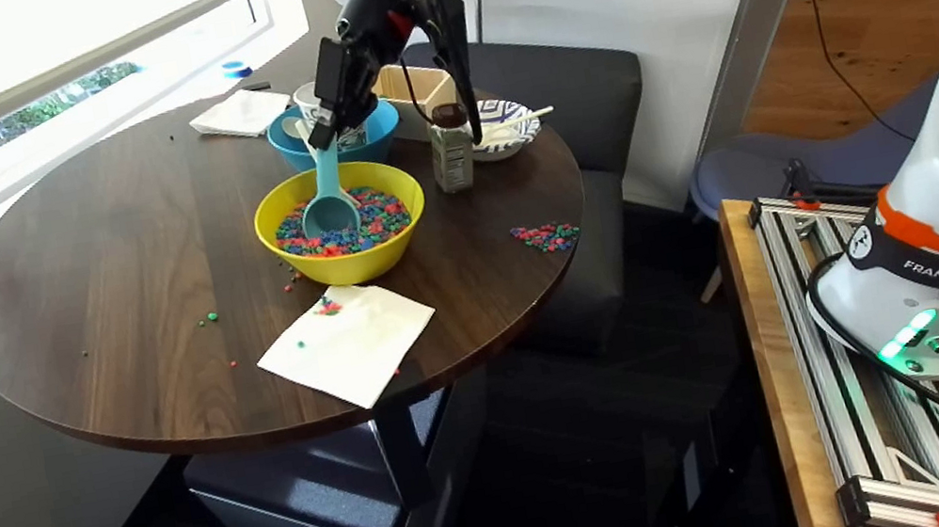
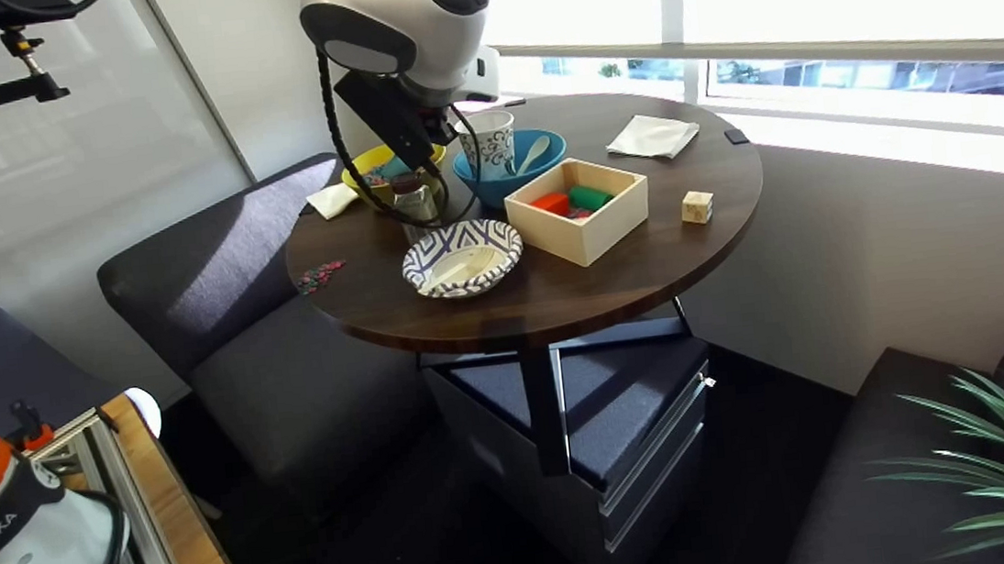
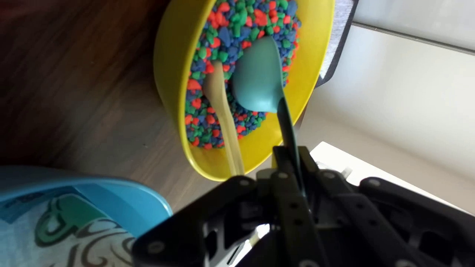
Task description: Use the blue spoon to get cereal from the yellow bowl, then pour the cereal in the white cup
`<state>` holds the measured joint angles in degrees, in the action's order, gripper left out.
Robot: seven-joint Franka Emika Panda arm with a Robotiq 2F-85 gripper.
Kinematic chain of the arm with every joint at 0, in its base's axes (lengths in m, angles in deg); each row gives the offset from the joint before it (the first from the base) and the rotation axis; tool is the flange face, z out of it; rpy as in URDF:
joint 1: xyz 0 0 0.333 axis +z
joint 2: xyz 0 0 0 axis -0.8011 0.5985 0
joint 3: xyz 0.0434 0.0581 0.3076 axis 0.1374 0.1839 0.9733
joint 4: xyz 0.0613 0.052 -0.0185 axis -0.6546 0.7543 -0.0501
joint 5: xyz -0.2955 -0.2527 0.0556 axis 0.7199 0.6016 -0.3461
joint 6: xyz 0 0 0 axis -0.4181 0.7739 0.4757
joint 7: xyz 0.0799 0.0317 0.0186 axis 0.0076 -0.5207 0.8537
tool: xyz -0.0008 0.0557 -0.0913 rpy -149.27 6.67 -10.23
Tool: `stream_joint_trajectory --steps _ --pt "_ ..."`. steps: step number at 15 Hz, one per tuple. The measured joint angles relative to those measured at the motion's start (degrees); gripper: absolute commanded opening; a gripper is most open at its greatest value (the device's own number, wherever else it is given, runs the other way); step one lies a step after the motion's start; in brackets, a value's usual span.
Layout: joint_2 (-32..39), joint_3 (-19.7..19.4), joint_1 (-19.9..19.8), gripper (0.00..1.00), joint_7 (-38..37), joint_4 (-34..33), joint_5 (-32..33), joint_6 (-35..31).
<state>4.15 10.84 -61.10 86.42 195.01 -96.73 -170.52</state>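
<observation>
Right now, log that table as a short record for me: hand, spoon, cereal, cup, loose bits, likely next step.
hand: closed on the handle of the blue spoon
blue spoon: broad end inside the yellow bowl; load unclear
cereal: red, green and blue bits in the yellow bowl, with a pale utensil
white cup: swirl-printed, standing in the blue bowl
loose bits: on the table and a napkin
next step: probably load the blue spoon, then lift toward the white cup
</observation>
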Motion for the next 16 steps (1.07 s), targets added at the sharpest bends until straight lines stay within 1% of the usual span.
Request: stream_joint_trajectory --steps 10,16 --pt "3.5 -0.8 -2.7 0.02 -1.9 -3.0 -3.9 8.2" --pt "4.3 -1.4 -3.3 0.02 -2.3 -4.0 -5.6 10.4"
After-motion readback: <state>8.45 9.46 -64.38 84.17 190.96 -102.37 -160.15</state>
